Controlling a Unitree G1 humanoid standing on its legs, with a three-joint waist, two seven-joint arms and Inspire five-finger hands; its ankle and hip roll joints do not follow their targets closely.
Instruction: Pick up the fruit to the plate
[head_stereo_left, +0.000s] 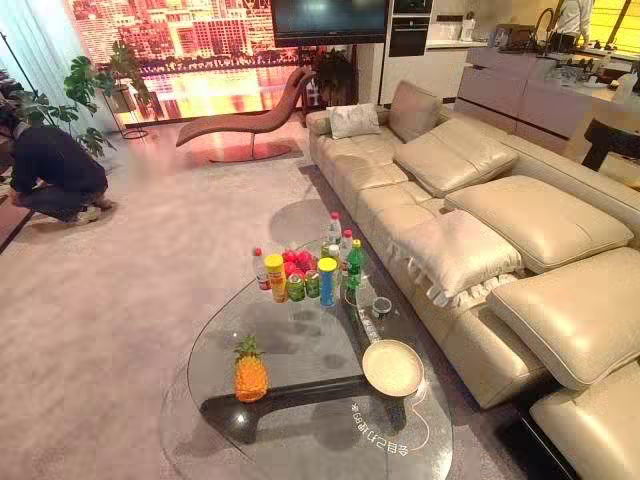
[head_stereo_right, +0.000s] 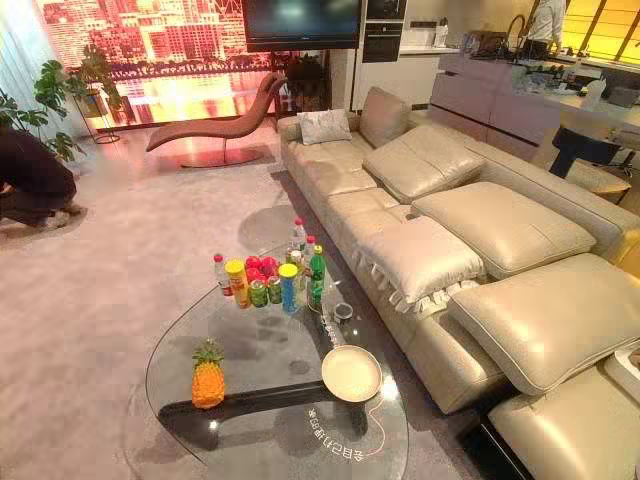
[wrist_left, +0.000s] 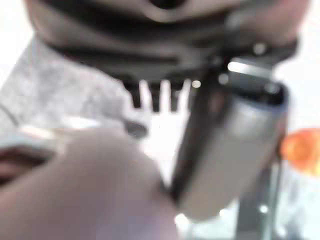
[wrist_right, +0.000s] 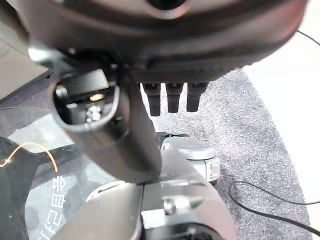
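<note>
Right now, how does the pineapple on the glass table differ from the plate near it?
The pineapple lies on its side, while the plate lies flat. The pineapple is orange and knobbly with a green crown; the plate is pale, smooth and round. The pineapple sits toward the robot's left, the plate nearer the sofa. Both rest on the glass table, apart.

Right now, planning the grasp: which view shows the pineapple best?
The left eye view: the pineapple lies on its side, whole, on the glass table, left of the plate. The right eye view matches; the left wrist view has an orange blur, perhaps it.
</note>
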